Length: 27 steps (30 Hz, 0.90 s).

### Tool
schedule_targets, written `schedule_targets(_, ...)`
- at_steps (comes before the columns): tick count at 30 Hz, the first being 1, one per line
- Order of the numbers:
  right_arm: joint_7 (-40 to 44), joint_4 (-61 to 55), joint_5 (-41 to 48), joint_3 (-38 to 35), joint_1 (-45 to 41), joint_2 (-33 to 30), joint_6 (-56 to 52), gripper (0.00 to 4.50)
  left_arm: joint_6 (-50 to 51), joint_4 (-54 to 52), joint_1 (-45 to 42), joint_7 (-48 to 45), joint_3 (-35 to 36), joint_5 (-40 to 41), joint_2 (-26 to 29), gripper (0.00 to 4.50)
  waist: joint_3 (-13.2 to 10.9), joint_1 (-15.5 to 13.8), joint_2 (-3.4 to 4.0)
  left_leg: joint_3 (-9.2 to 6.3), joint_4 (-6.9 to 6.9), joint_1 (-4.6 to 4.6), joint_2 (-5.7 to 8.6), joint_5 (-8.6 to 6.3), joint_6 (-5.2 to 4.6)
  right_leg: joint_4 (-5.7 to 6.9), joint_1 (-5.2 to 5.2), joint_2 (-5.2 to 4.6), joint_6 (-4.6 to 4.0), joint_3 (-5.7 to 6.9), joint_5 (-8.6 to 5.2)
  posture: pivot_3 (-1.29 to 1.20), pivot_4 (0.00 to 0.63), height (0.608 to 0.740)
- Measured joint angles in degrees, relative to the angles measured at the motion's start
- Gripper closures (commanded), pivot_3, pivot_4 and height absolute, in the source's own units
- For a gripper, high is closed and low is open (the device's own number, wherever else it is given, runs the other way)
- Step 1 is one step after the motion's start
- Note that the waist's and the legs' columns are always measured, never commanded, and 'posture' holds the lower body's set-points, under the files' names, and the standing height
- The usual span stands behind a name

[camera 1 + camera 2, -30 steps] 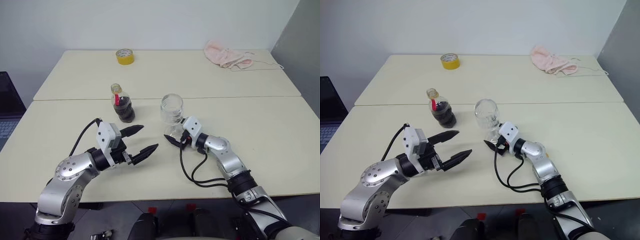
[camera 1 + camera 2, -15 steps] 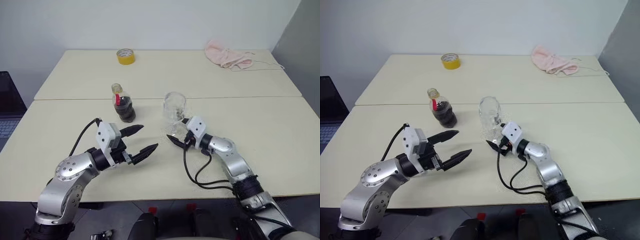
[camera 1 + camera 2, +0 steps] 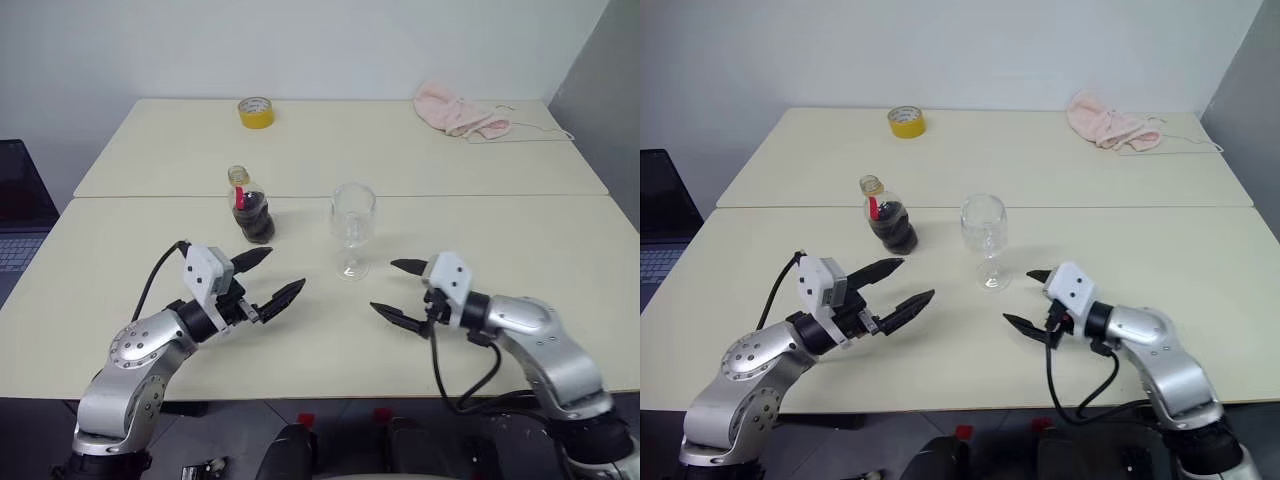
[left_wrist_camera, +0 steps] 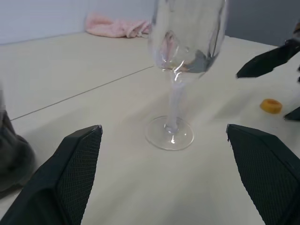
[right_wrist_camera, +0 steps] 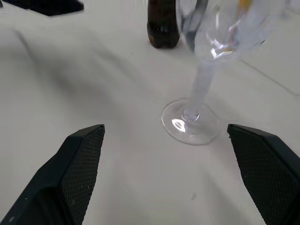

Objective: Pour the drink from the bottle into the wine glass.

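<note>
Pale worktop [image 3: 140, 280]. Bottle [image 3: 250, 207] of dark drink [image 3: 256, 222] upright just beside the empty wine glass [image 3: 352, 230]. Left gripper [image 3: 270, 277] and right gripper [image 3: 398, 290]: fingers spread wide, empty. Pour not begun; next, probably grasp the bottle, cap apparently off.

The wine glass [image 4: 174, 93] stands upright on the pale tabletop [image 4: 93, 154], empty. A small yellow cap [image 4: 271, 106] lies beside it; a pink cloth [image 4: 117, 27] lies far behind.

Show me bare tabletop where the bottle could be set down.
Free: the wide stretch right of the wine glass, and the far table between tape roll and pink cloth. Crowded: around the bottle and glass, both grippers nearby.
</note>
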<state>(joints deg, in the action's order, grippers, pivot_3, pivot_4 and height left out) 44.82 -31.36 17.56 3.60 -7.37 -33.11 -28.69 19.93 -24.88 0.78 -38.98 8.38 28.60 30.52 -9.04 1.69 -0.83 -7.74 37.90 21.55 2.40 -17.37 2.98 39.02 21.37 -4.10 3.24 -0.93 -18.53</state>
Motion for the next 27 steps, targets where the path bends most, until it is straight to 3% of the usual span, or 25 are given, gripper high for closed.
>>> schedule_targets(8, 0.9, -9.2, 13.1, -5.1, -0.2, -3.2, -7.8, 0.02, -3.5, 0.0, 1.4, 12.4, 1.2, -7.2, -7.2, 0.00, 0.0, 0.0, -0.05, 0.01, 0.02, -0.01, -0.01, -0.01, -0.02, -0.01, -0.03, 0.02, 0.00, 0.02, 0.00, 0.00, 0.150, 0.740)
schedule_targets(15, -1.0, -10.1, 19.3, -6.6, -5.4, -3.6, -11.3, 0.02, -4.2, 4.7, -3.4, 16.0, 2.5, -9.8, -7.7, 0.00, 0.0, -0.1, -0.05, 0.02, 0.04, 0.00, 0.04, -0.01, -0.02, -0.01, -0.04, 0.00, 0.00, 0.04, 0.00, 0.00, 0.150, 0.740)
schedule_targets(27, -8.0, -13.6, 21.9, -7.0, -5.8, -7.4, -19.1, 0.02, -5.7, 13.9, -10.0, 17.1, 2.1, -13.4, -7.5, 0.00, 0.0, -0.1, -0.06, 0.01, 0.04, 0.02, 0.02, -0.01, -0.02, 0.00, -0.01, 0.00, 0.00, 0.06, 0.00, 0.00, 0.150, 0.740)
